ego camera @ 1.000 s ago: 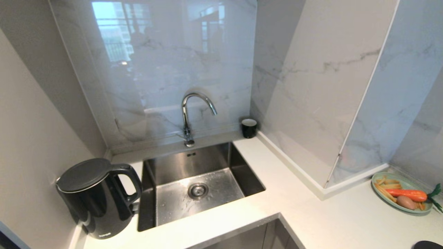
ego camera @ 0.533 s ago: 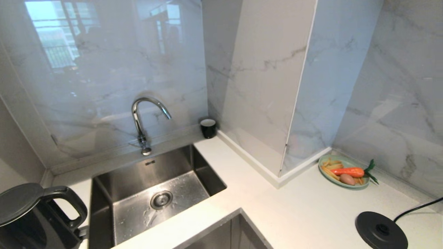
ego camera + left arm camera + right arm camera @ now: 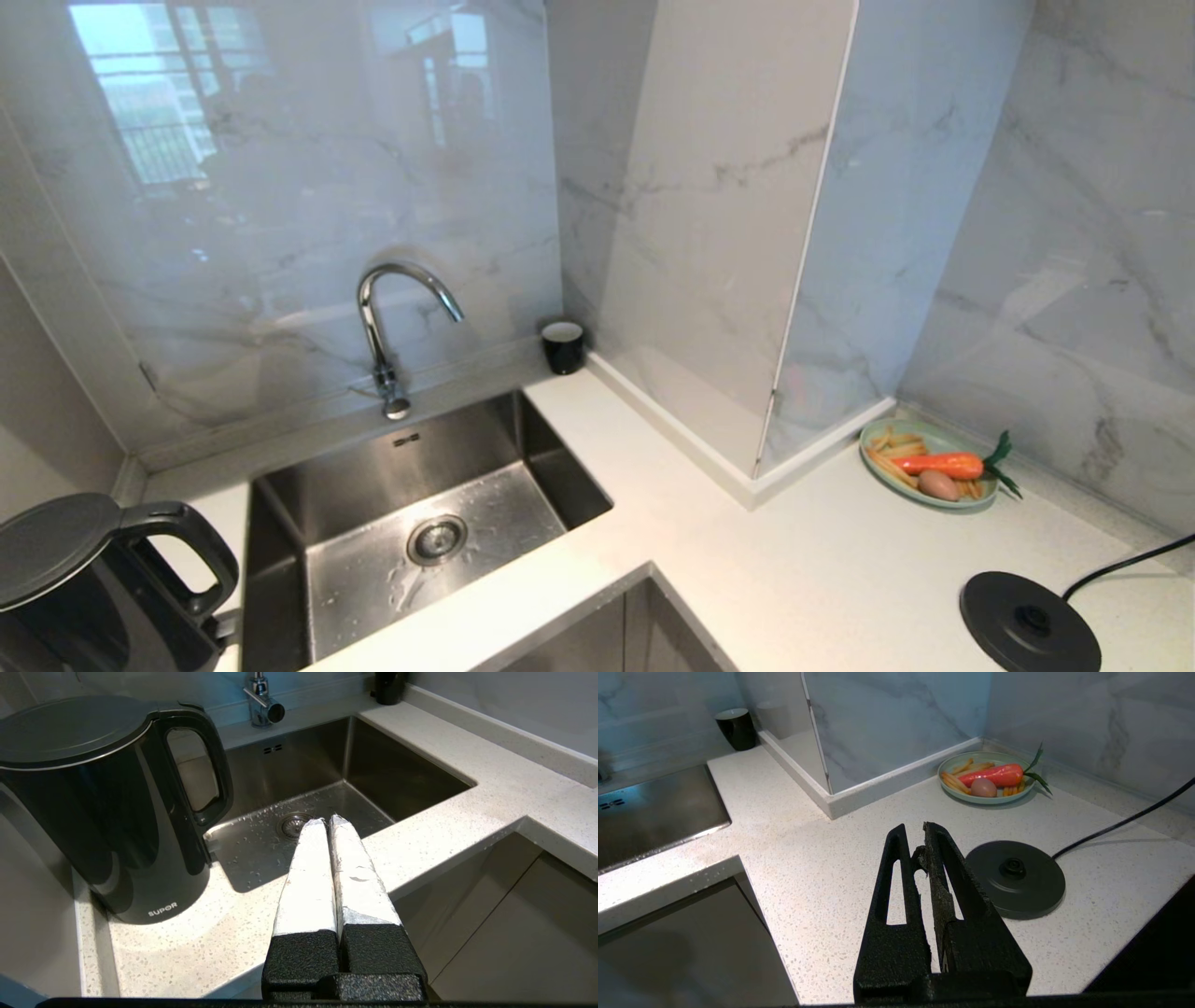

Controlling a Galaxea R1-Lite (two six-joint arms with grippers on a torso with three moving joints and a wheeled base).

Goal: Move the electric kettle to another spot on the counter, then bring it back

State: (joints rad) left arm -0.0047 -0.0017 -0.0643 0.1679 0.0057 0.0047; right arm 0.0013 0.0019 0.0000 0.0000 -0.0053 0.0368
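Note:
The electric kettle [image 3: 84, 597] [image 3: 103, 812], glossy black with a flat grey lid and looped handle, stands on the white speckled counter [image 3: 747, 579] at the far left, beside the sink. My left gripper [image 3: 327, 821] hovers off the counter's front edge to the right of the kettle, apart from it, shut and empty. Over the right stretch of counter [image 3: 822, 858], my right gripper [image 3: 915, 830] is shut on nothing, just left of the round black base disc [image 3: 1015, 877]. Neither gripper shows in the head view.
A steel sink [image 3: 420, 523] with a curved tap [image 3: 392, 317] lies between kettle and corner. A small black cup [image 3: 563, 346] stands at the back. A green plate [image 3: 924, 505] of food sits by the wall. The corded base disc [image 3: 1027, 621] lies front right.
The head view has swung to the right, so the whole scene has shifted left and the base disc has come into view. Over the last half second both my grippers have moved a little.

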